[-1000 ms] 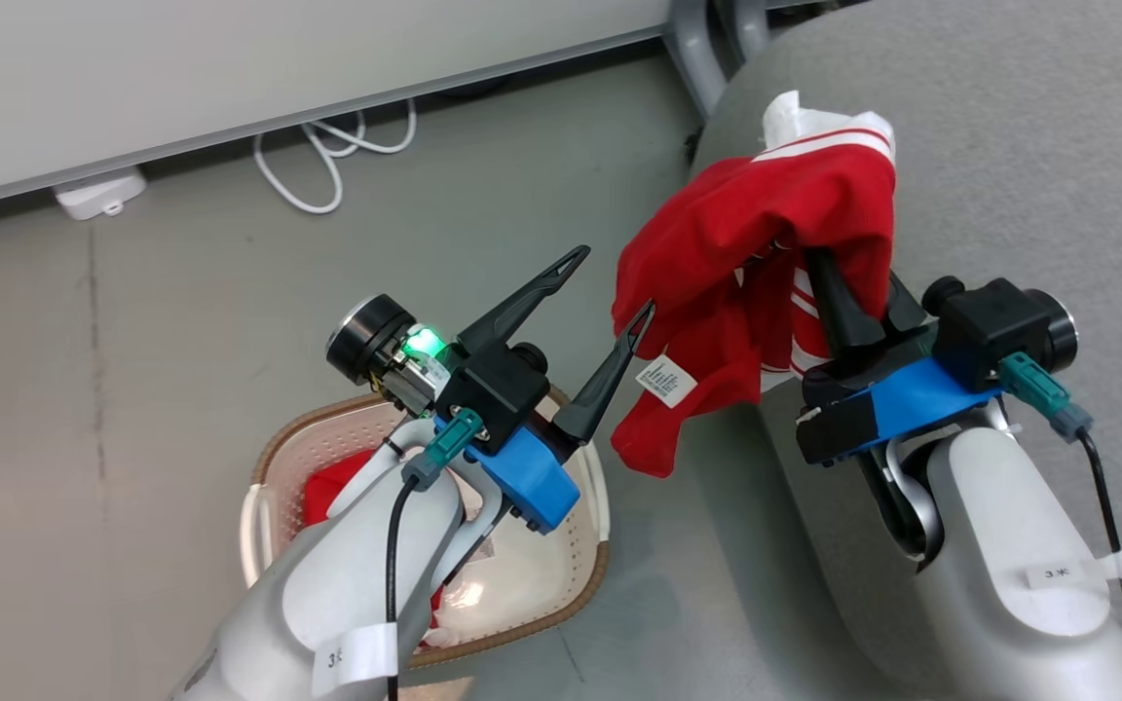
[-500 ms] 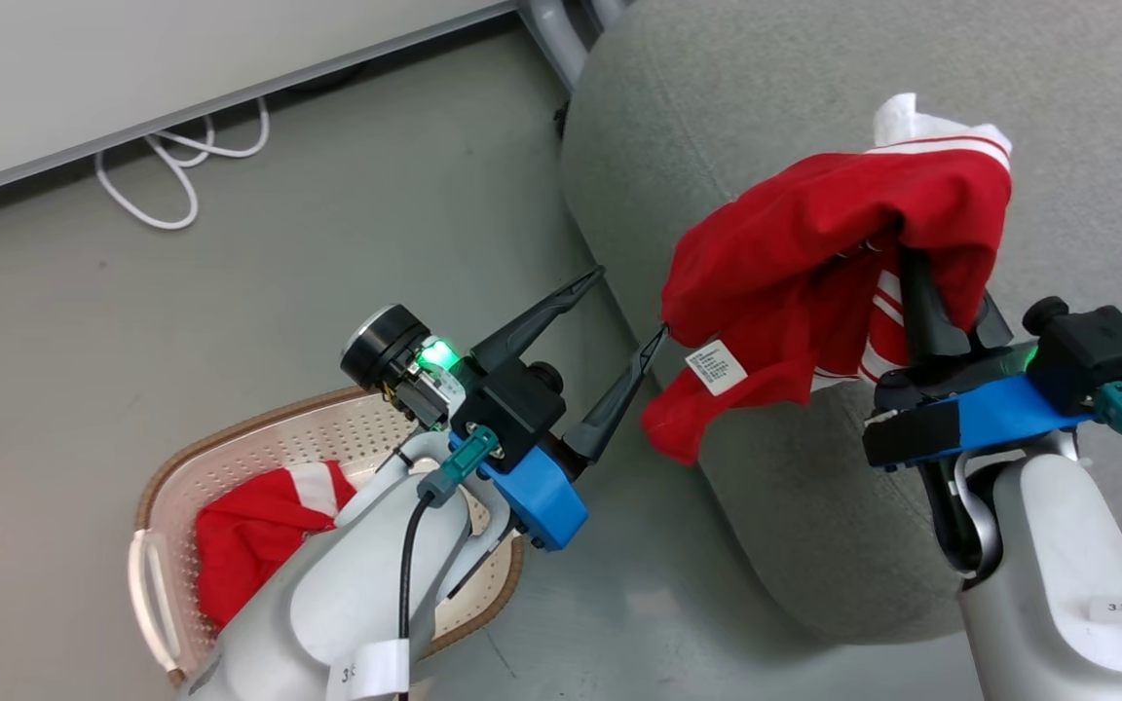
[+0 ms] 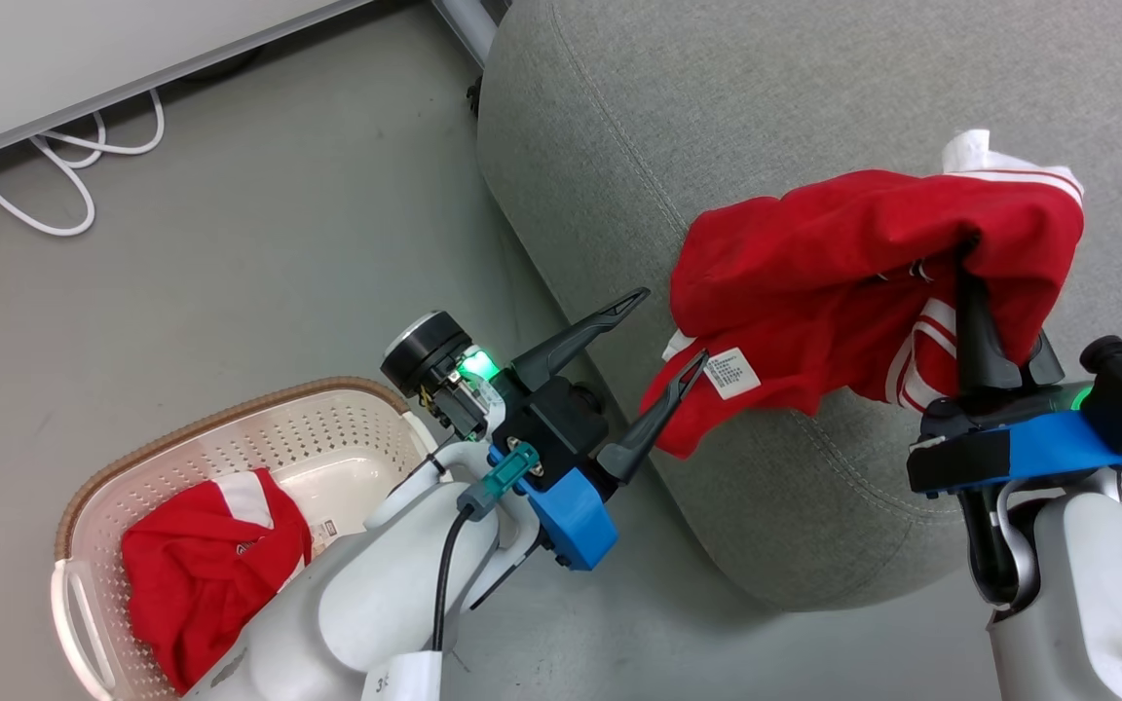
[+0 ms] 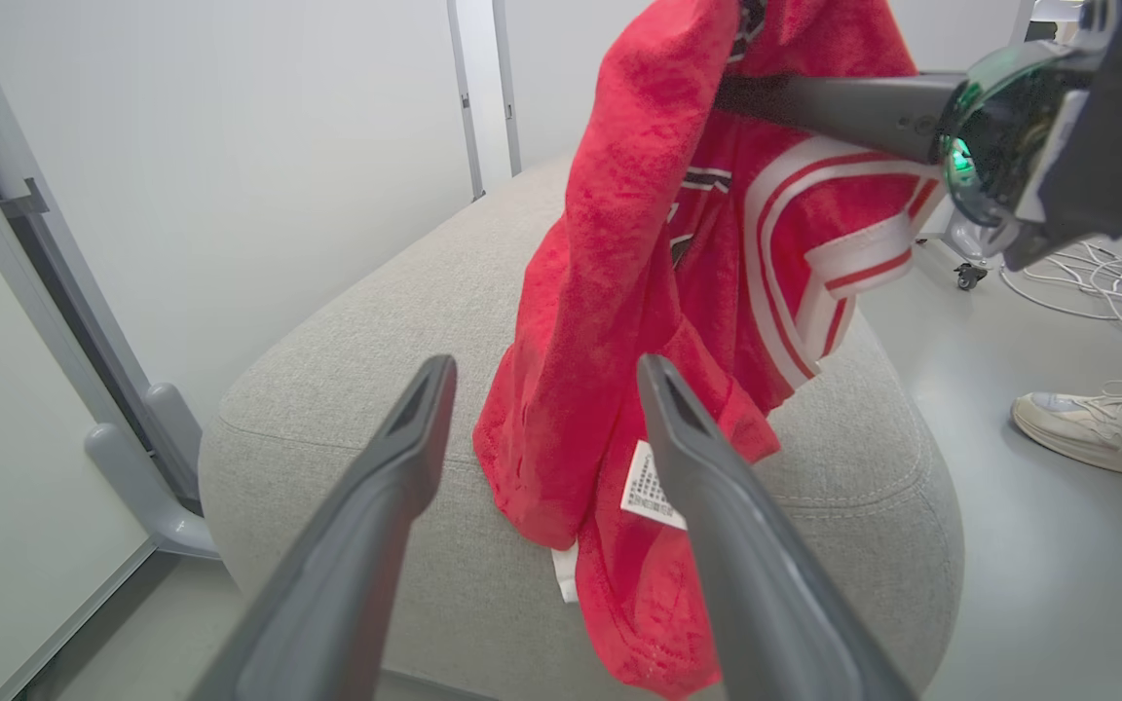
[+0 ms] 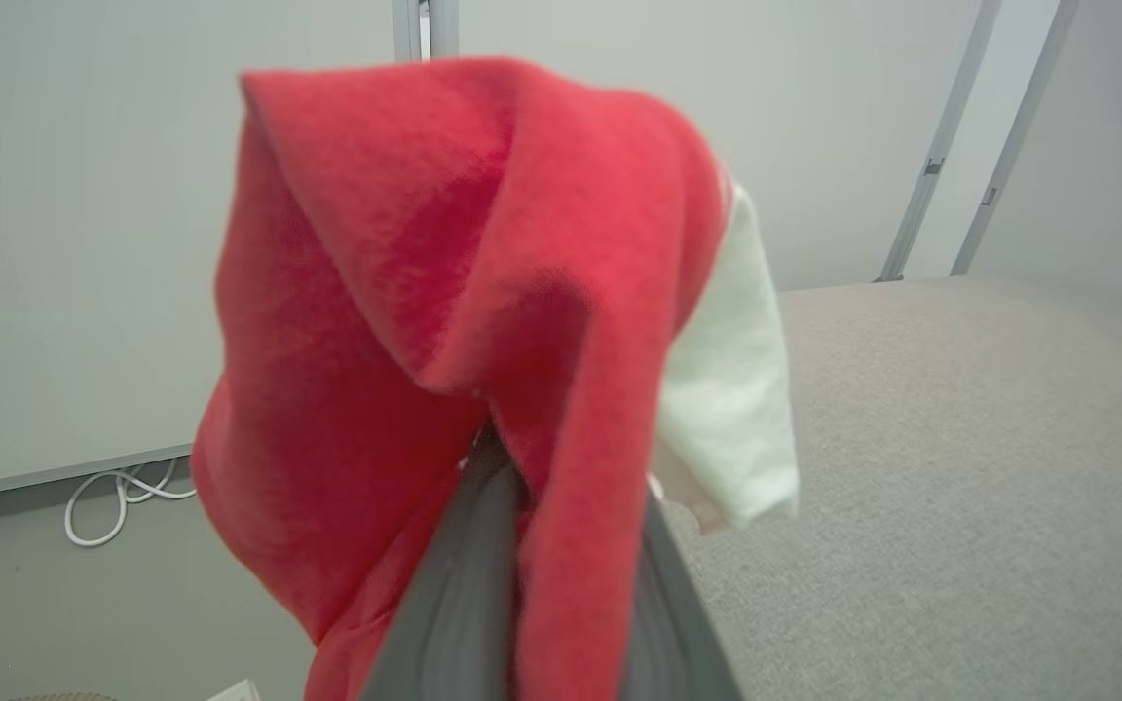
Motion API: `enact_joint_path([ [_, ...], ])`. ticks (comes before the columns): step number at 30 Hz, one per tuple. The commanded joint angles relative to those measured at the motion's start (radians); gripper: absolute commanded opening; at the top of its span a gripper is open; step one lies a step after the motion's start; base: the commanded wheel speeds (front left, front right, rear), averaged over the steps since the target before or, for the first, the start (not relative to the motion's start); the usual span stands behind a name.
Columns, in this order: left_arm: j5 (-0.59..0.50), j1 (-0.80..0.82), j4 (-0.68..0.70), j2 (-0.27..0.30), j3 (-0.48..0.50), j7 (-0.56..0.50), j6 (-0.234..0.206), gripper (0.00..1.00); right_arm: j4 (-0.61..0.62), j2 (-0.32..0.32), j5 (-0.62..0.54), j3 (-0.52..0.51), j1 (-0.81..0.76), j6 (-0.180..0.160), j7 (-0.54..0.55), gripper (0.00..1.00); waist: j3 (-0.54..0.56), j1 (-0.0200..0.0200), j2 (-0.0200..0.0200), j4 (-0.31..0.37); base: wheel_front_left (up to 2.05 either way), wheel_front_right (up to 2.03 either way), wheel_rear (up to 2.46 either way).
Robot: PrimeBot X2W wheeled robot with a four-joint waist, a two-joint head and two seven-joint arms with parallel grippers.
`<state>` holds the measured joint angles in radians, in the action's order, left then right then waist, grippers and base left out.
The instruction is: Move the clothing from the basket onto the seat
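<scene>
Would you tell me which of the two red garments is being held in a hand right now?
The garment hanging over the seat, pinched in the shut right hand; the other garment lies crumpled in the basket, with no hand on it.

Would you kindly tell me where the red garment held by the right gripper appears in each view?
Head view: right of centre, red garment draped over the right gripper.
Left wrist view: red garment upper centre, beyond the left gripper.
Right wrist view: red garment centre, covering the fingers.
Shared landmark: the grey seat.
</scene>
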<state>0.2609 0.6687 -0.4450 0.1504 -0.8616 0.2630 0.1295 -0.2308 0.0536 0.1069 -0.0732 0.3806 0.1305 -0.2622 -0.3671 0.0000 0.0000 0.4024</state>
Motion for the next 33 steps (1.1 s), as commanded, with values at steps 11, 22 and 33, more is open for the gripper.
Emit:
enact_joint_path([
  [11,0.019,0.032,-0.008,-0.003,-0.023,0.003,0.002,1.0,0.003,-0.004,0.027,-0.01,-0.017,0.0,-0.004,0.0,-0.005,0.0,0.0,0.001,0.0,0.0,0.0],
  [22,0.0,0.053,0.006,0.008,-0.001,0.003,0.002,1.0,0.048,0.002,-0.008,-0.018,0.143,0.0,-0.004,0.0,-0.051,0.0,0.0,-0.009,0.0,0.0,0.0],
  [33,-0.031,0.123,0.013,0.039,0.012,0.003,0.002,1.0,0.12,0.132,-0.02,-0.142,0.475,0.0,-0.004,0.0,-0.209,0.0,0.0,-0.027,0.0,0.0,0.0],
])
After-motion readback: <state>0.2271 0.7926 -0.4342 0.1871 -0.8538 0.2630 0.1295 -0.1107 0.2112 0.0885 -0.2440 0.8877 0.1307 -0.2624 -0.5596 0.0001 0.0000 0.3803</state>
